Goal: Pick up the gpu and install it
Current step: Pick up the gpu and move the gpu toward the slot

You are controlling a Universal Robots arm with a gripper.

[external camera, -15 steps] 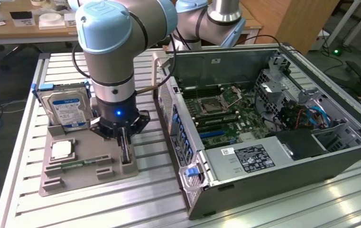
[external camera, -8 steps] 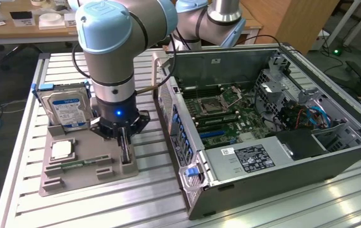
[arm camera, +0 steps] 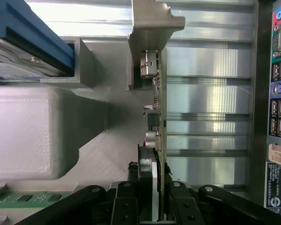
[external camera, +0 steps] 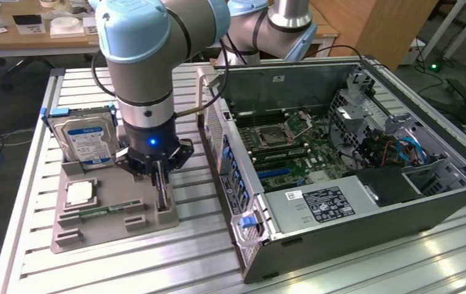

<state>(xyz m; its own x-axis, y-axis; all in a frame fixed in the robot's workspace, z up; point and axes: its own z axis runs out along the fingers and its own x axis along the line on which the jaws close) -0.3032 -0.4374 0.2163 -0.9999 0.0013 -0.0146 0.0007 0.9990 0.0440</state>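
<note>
Hard drive (external camera: 86, 139) stands at the exterior view's left end of the gray holder (external camera: 118, 228). Next over, the gripper (external camera: 161, 184) is pinched shut on the gpu card (external camera: 166, 205), which stands on edge in its slot. A crooked lift could jam it or let it slip, and the computer case (external camera: 396, 202) wall sits near enough to clip.
</note>
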